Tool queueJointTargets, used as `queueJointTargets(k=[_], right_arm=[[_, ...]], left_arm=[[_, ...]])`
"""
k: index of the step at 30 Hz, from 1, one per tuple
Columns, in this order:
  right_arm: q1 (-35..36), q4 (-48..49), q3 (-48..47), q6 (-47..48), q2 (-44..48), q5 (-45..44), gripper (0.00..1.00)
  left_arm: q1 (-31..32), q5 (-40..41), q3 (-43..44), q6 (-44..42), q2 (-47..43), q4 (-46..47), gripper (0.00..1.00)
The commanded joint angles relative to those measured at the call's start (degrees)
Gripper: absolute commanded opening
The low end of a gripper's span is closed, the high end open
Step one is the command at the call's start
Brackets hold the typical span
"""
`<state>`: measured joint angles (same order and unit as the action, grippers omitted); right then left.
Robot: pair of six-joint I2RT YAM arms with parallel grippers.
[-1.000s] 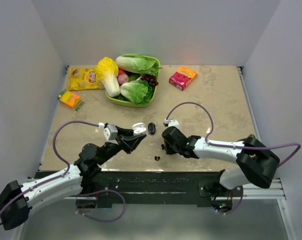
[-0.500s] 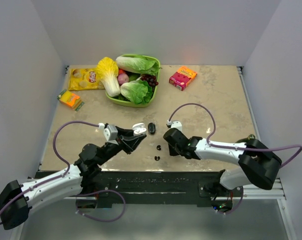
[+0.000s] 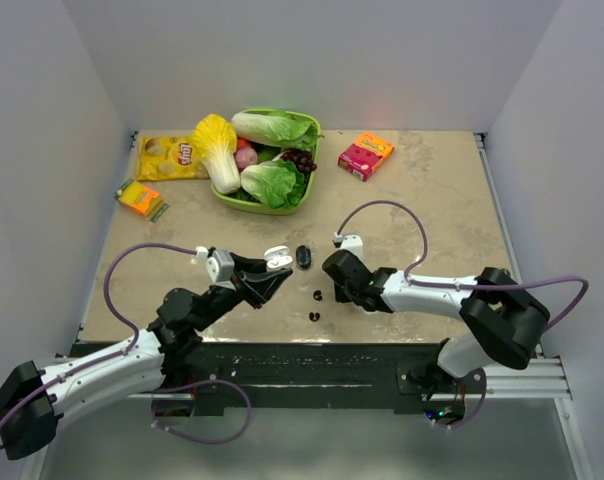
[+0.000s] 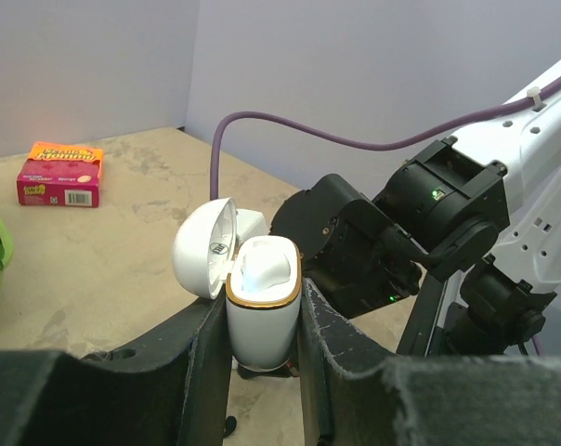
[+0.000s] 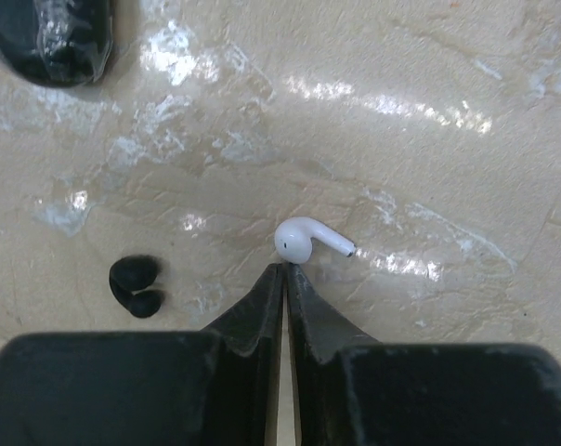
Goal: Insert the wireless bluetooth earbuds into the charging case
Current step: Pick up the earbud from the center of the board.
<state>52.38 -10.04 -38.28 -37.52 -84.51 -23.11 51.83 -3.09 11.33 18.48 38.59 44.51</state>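
My left gripper [image 4: 264, 305] is shut on the white charging case [image 4: 262, 325] and holds it upright above the table, its hinged lid [image 4: 202, 246] swung open to the left. In the top view the case [image 3: 277, 258] sits at the left arm's tip. My right gripper [image 5: 286, 269] is shut, its jaws pressed together low over the table. A white stemmed earbud [image 5: 299, 240] lies on the table just beyond the tips and touches them, not between them. A small black two-lobed bud [image 5: 136, 286] lies to its left. Two black specks [image 3: 317, 296] [image 3: 314, 317] show between the arms.
A black oval object [image 5: 53, 37] [image 3: 303, 256] lies near the case. At the back are a green bowl [image 3: 232, 200] of vegetables, a yellow chip bag [image 3: 167, 157], a red box [image 3: 366, 155] and a small orange packet [image 3: 140, 198].
The right gripper's jaws have closed together and the arm has shifted slightly. The left arm and the case have not moved.
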Motion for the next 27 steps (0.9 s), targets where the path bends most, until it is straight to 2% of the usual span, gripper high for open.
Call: queueJointTargets(k=[1, 10, 14, 17, 23, 27], right_arm=[[-2.80, 1.07, -0.92, -0.37, -2.50, -1.41, 0.08], [-11.24, 5.29, -6.45, 1.48, -9.88, 4.82, 0.09], [-15.45, 7.23, -10.22, 2.44, -15.40, 4.83, 0.09], [-15.91, 8.02, -12.25, 4.72, -16.39, 5.79, 0.08], [-15.20, 10.48, -8.05, 7.28, -6.56, 8.26, 0.25], [-14.85, 8.20, -4.09, 6.93, -0.32, 8.78, 0.26]], left_arm=[[0.20, 0.90, -0.43, -0.20, -0.53, 1.54, 0.00], [0.28, 1.25, -0.35, -0.20, -0.36, 1.63, 0.00], [0.20, 1.42, -0.26, -0.46, -0.53, 1.46, 0.00], [0.29, 1.51, 0.01, -0.73, -0.62, 0.67, 0.00], [0.29, 1.25, -0.35, -0.37, -0.88, 0.84, 0.00], [0.37, 1.07, -0.26, -0.02, -0.62, 1.01, 0.00]])
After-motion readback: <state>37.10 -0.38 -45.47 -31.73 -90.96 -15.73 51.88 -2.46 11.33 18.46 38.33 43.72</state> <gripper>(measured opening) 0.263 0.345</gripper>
